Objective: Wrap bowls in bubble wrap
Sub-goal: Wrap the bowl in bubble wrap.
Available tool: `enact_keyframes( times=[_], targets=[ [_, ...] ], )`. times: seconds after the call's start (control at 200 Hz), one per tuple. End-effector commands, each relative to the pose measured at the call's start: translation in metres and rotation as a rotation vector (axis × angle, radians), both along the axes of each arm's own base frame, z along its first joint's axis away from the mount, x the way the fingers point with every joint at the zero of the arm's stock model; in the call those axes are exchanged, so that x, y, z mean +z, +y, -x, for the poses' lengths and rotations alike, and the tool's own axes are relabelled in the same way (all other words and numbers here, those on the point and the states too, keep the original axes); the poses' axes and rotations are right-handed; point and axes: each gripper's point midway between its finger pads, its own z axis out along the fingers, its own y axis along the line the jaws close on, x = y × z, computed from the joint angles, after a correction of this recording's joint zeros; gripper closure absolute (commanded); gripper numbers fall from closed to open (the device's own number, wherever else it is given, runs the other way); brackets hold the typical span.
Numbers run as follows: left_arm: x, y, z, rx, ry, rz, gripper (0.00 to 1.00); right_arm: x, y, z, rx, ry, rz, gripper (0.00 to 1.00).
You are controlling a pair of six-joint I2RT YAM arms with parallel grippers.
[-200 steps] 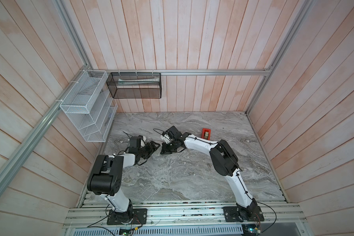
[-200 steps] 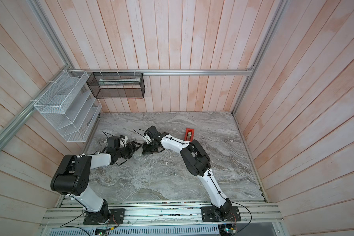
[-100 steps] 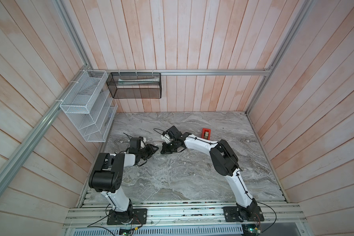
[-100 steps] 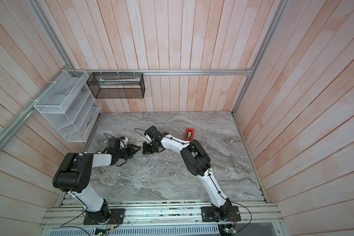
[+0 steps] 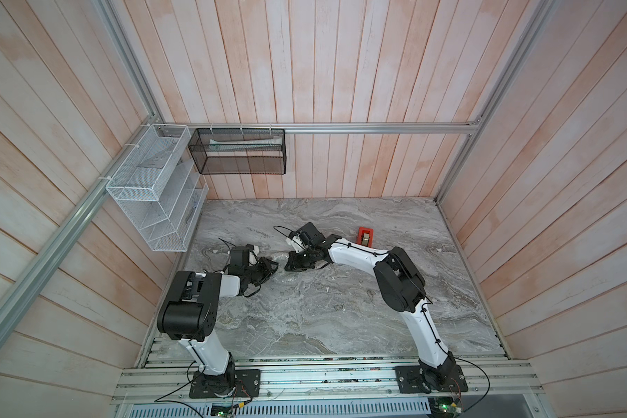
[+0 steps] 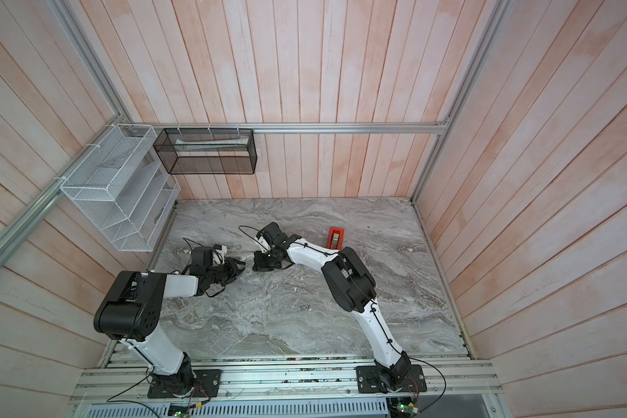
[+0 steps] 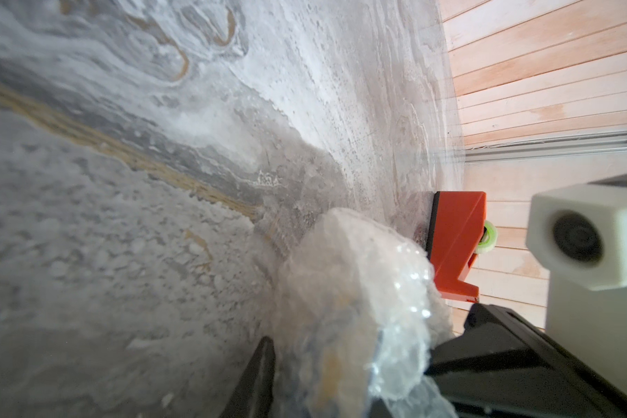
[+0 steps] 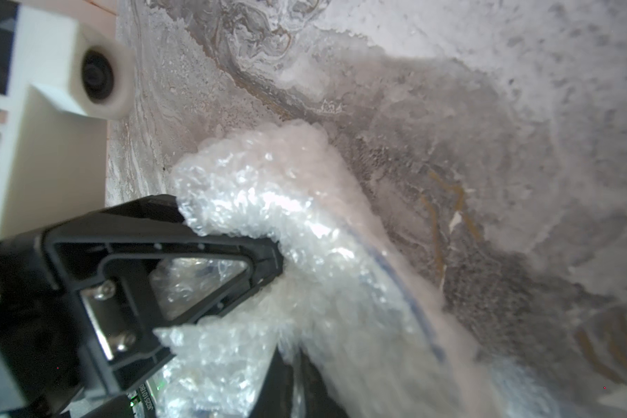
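Pinching the bubble wrap [image 7: 352,289] bundle, left gripper [image 5: 270,266] fingers [image 7: 504,362] closed on it. At its three o'clock, right gripper [image 5: 290,262]: wrap against fingers [image 8: 87,231]; grip unclear.

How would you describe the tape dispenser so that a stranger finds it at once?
Start from the grey marble table enclosed by wooden walls. Toward its back, behind the right arm, stands the tape dispenser. It is the only red object there; the arms near it are black and white.
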Motion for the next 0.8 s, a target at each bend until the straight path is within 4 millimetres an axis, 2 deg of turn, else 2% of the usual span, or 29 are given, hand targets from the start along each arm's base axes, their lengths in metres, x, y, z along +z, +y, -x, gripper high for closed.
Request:
enact_keyframes(
  times=[0.0, 0.105, 0.18, 0.33, 0.45, 0.525, 0.795],
  targets=[
    [0.017, 0.005, -0.004, 0.052, -0.052, 0.022, 0.79, -0.003, -0.024, -0.002, -0.032, 0.025, 0.035, 0.8],
    [0.028, 0.01, -0.005, 0.075, -0.103, 0.003, 0.81, 0.029, -0.022, -0.005, -0.03, -0.008, -0.033, 0.72],
    [0.035, 0.015, -0.005, 0.106, -0.144, -0.017, 0.87, 0.05, -0.021, -0.006, -0.029, -0.023, -0.072, 0.7],
    [0.05, 0.027, -0.002, 0.2, -0.219, -0.034, 0.89, 0.073, -0.021, -0.005, -0.033, -0.037, -0.101, 0.69],
    [0.06, 0.036, 0.007, 0.35, -0.264, -0.08, 0.91, 0.076, -0.025, -0.008, -0.046, -0.075, -0.06, 0.69],
    [0.066, 0.033, 0.01, 0.386, -0.294, -0.104, 0.91, 0.079, -0.025, -0.009, -0.036, -0.109, -0.05, 0.69],
    [0.051, 0.021, 0.014, 0.334, -0.254, -0.097, 0.91, 0.076, -0.004, -0.013, 0.026, -0.099, -0.098, 0.8]
  ],
)
